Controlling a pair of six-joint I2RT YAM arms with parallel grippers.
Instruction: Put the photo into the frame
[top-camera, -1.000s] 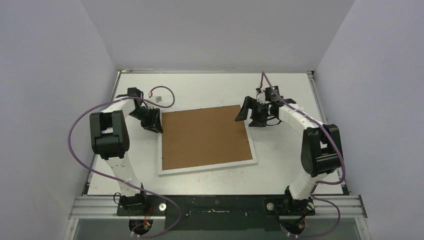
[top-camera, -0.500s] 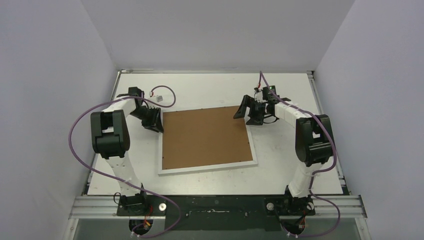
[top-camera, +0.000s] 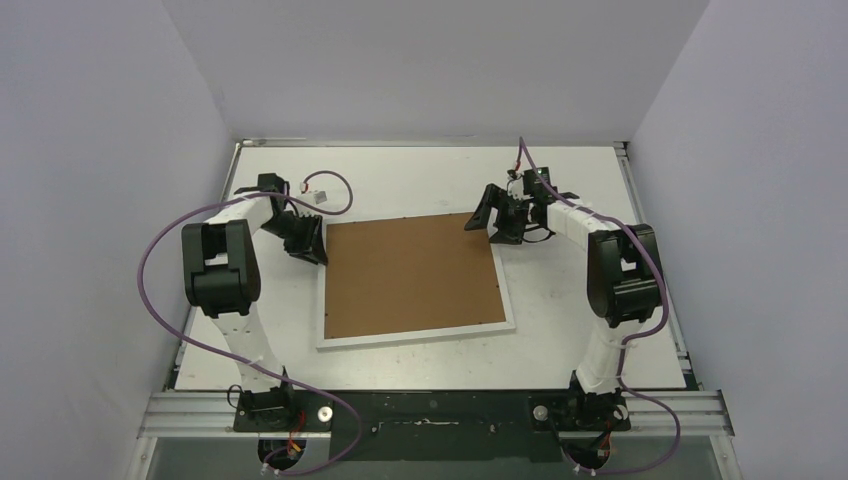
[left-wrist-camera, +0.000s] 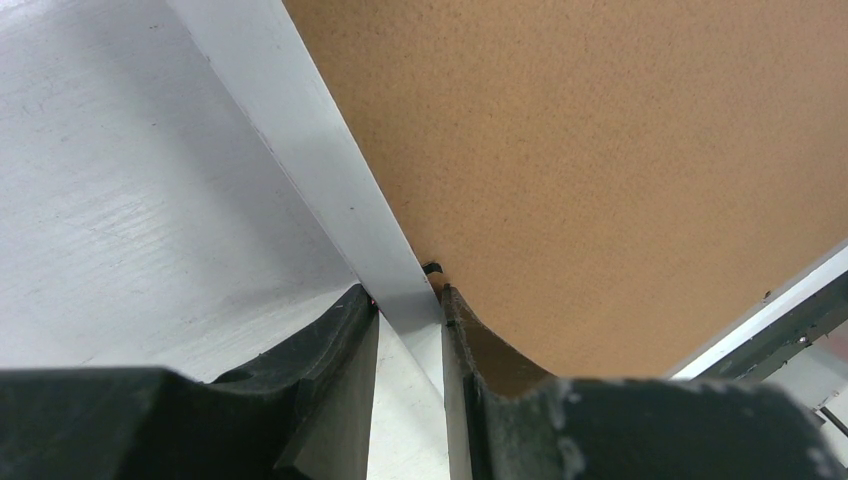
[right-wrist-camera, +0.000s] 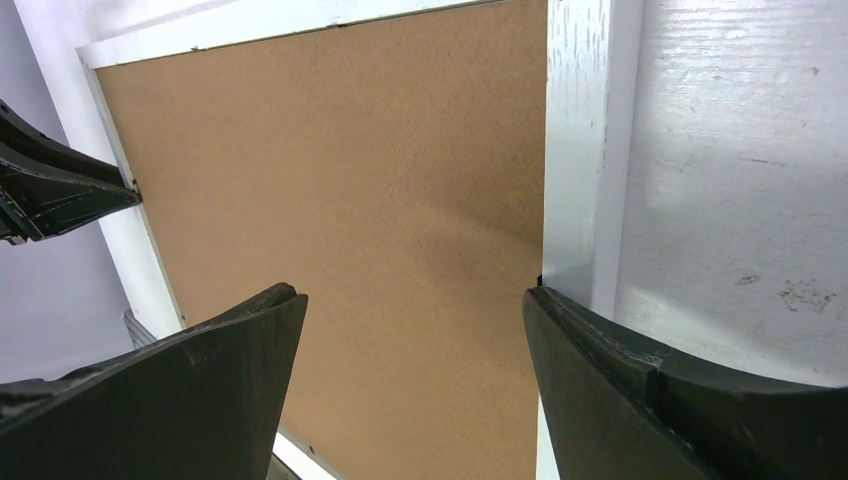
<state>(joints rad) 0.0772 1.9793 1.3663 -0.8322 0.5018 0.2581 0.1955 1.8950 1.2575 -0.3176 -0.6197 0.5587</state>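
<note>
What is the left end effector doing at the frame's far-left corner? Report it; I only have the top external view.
Observer: The left end effector is closed across the frame's white rail, with one finger outside it and one on the brown backing board.
Operator: Now check the right end effector.
Observer: The right end effector is wide open over the backing board and grips nothing. One fingertip lines up with the rail's inner edge.
Operator: Find the photo.
Observer: Neither wrist view shows it. Only backing board appears inside the rails.
</note>
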